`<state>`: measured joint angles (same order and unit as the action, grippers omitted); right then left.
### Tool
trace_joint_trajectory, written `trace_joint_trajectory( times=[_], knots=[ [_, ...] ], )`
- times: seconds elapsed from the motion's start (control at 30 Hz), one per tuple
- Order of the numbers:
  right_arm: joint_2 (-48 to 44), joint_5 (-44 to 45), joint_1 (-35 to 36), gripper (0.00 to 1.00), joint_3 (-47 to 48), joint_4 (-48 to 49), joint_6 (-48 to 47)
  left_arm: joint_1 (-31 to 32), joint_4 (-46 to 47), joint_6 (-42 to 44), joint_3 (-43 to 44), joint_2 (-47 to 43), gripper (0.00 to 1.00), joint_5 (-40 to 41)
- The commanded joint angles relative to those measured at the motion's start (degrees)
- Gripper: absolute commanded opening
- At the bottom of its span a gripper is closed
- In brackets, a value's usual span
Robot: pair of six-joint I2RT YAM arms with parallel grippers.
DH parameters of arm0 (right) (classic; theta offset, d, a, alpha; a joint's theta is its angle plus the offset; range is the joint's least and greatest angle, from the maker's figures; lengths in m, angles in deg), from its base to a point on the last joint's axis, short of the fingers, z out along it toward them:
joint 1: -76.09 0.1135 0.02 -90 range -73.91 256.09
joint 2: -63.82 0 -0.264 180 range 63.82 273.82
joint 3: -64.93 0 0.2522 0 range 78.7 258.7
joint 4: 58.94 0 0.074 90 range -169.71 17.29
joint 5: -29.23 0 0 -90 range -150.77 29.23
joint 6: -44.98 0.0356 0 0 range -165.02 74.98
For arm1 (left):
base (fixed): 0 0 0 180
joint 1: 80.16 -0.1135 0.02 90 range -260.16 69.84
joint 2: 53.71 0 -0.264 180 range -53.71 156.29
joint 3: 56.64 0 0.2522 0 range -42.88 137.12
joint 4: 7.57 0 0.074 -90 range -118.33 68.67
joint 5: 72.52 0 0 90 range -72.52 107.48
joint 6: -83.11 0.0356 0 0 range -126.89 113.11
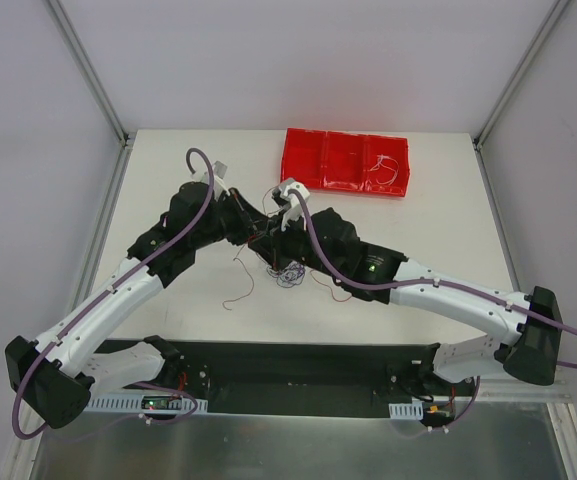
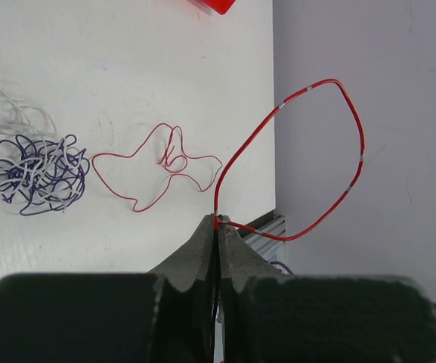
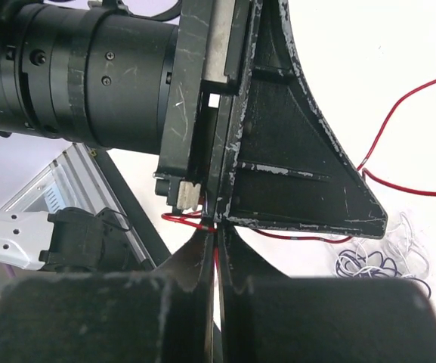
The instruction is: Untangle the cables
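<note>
Scene: two arms meet over the middle of the white table (image 1: 468, 220), fingertips nearly nose to nose.
Left gripper: the left gripper (image 2: 218, 227) is nearly closed, its tips pinching the red cable (image 2: 361, 144).
Right gripper: the right gripper (image 3: 216, 231) has its jaws pressed together, nipping the same red cable just beside the left tips.
Red cable: one loop stands in the air to the right of the left gripper. The rest lies in loose curls on the table, right of the clump and apparently clear of it.
Clump: purple-blue and white cables lie knotted together in a clump (image 2: 32, 170) on the table, just near of the two grippers.
Bin: a red bin (image 1: 346, 162) sits at the far edge, with a white strand lying in its right compartment.
Handling: the cables look featherlight, limp yet springy enough to keep their curls. The thin, smooth insulation is likely to slide out of a loose pinch and to snag if yanked.
Where to hold: best pinched across a single free strand at the very fingertips, outside the knot, then drawn away gently.
</note>
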<state>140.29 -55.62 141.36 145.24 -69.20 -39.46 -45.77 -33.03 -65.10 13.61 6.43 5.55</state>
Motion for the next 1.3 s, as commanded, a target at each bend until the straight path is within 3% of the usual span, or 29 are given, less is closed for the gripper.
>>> trace_joint_trajectory(
  times=[0.0,0.03,0.13,0.3,0.43,0.77,0.97,1.27],
  knots=[
    [-2.11,0.65,-0.24,0.0,-0.88,7.03,-0.38,-0.29,1.6,2.49,0.29,-1.34,0.02,-0.21],
    [-2.89,0.83,-0.41,0.0,-1.59,7.47,-0.38,-0.38,1.6,2.93,-0.32,-1.86,0.12,0.32],
    [-4.22,0.83,-0.85,0.0,-3.26,7.92,-0.73,-0.82,1.77,3.89,-1.99,-4.32,0.53,3.04],
    [-6.59,-0.49,-2.78,0.0,-5.89,8.53,0.06,-1.96,1.77,8.02,-2.88,-7.57,0.81,5.77],
    [-8.26,-1.45,-6.12,0.0,-7.48,8.53,1.12,-3.98,1.77,9.52,-4.19,-10.12,0.97,6.38],
    [-10.9,-7.95,-16.39,0.0,-2.05,3.36,0.15,-7.41,-0.25,16.9,-9.91,-20.49,0.98,11.22],
    [-8.36,-11.55,-21.14,0.0,12.53,-2.1,-1.88,-7.41,-1.39,19.28,-10.17,-20.68,0.99,9.64],
    [2.88,-17.36,-31.78,0.0,37.23,-7.11,0.41,-7.5,-1.3,19.98,-8.59,-16.81,0.99,4.45]
  ],
)
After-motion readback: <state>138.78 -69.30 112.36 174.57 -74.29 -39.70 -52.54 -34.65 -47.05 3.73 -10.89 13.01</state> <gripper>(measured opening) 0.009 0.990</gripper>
